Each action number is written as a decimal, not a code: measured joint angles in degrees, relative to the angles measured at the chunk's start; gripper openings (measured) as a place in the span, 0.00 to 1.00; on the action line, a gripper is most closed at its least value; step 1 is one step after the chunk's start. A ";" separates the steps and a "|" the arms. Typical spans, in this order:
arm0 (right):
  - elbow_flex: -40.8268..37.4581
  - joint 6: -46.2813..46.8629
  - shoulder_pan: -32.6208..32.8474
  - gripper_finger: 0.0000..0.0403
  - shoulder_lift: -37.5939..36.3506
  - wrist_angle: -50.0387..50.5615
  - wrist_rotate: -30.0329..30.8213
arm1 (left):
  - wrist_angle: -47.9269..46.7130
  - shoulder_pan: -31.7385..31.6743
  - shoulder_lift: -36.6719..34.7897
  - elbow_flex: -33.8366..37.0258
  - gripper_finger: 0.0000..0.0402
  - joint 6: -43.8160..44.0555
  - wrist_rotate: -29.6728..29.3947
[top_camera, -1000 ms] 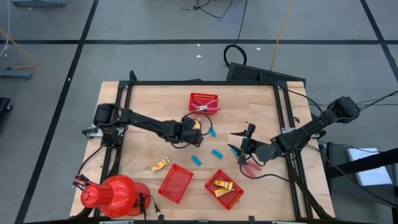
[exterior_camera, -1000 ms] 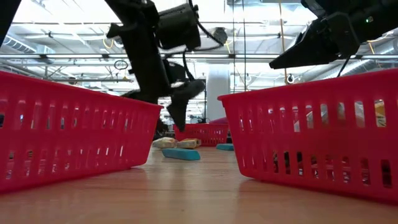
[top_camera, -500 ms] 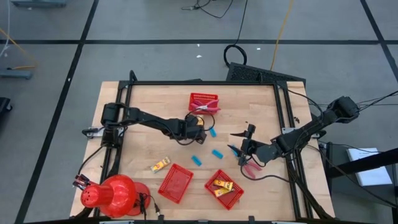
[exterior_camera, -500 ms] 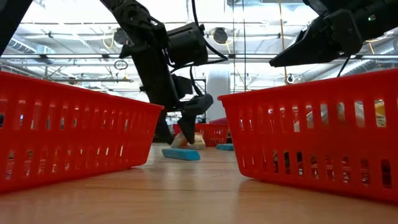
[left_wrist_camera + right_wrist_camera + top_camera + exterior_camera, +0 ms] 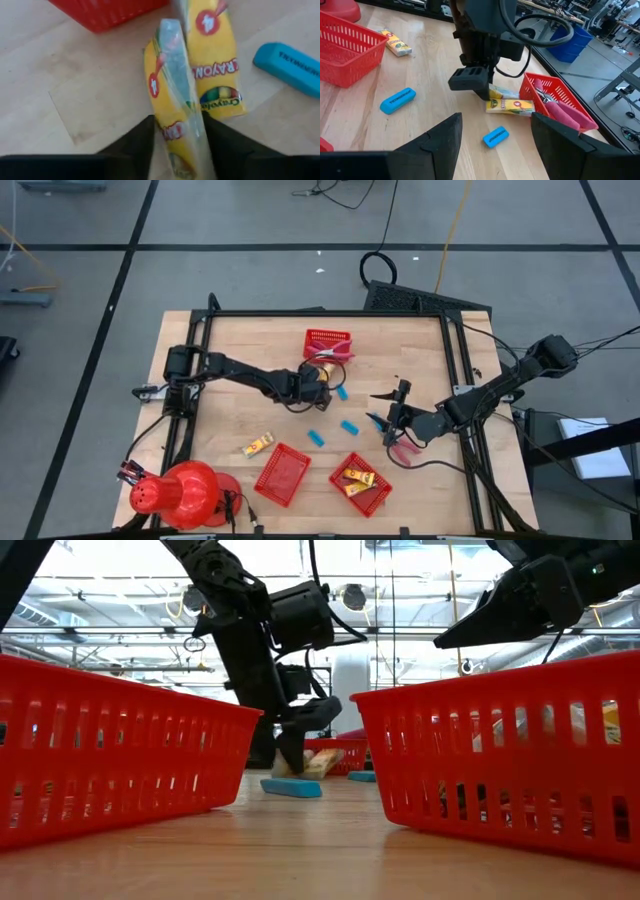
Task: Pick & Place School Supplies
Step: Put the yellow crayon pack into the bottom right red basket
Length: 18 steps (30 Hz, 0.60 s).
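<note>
My left gripper [image 5: 316, 384] is down on the table just in front of the far red basket [image 5: 328, 342], shut on a yellow crayon pack [image 5: 172, 107]. A second crayon pack [image 5: 212, 60] lies flat beside it, and a light-blue eraser [image 5: 290, 60] lies a little farther off. The low view shows the left gripper [image 5: 295, 745] with a pack [image 5: 320, 762] tilted next to it. My right gripper [image 5: 392, 418] hovers open over the right part of the table, looking toward the left gripper [image 5: 472, 80] and both packs [image 5: 510, 105]. My left gripper pinches the yellow crayon pack between its two fingers [image 5: 137, 142], near one end of the pack [image 5: 175, 135]. The fingers come from above, pointing down. The pack stands on its long edge, tipped up from the table; its lower edge is hidden by the fingers.
Two red baskets sit near the front edge, one [image 5: 281, 473] without visible contents, one [image 5: 360, 482] holding crayon packs. Pink-handled pliers lie in the far basket. Another crayon pack [image 5: 258, 444] and blue erasers [image 5: 349, 426] [image 5: 316, 437] lie loose. A red dome [image 5: 180, 492] stands at the near left corner.
My left gripper has moved toward the table's right and down onto the crayon packs in front of the far basket. One pack, flat on the table a second ago, now stands tipped up on its edge. The right arm has kept still.
</note>
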<state>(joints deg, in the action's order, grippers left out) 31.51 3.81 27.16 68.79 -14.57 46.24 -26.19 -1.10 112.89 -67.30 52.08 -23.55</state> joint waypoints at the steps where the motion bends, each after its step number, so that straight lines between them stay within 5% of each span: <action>1: 0.00 0.00 0.00 0.56 0.00 -0.02 0.00 | -0.09 0.14 0.01 0.01 0.30 -0.22 -0.03; 4: 0.00 0.00 0.00 0.56 0.00 0.00 0.00 | -0.26 0.54 0.01 0.04 0.17 -0.92 -0.68; 18: 0.00 0.22 0.00 0.56 0.00 0.66 -0.04 | -6.20 3.61 -2.47 0.23 0.17 -6.07 -5.41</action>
<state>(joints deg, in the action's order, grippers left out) 31.51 4.04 27.16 68.79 -13.90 46.20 -32.38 2.51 110.41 -67.07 46.01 -28.96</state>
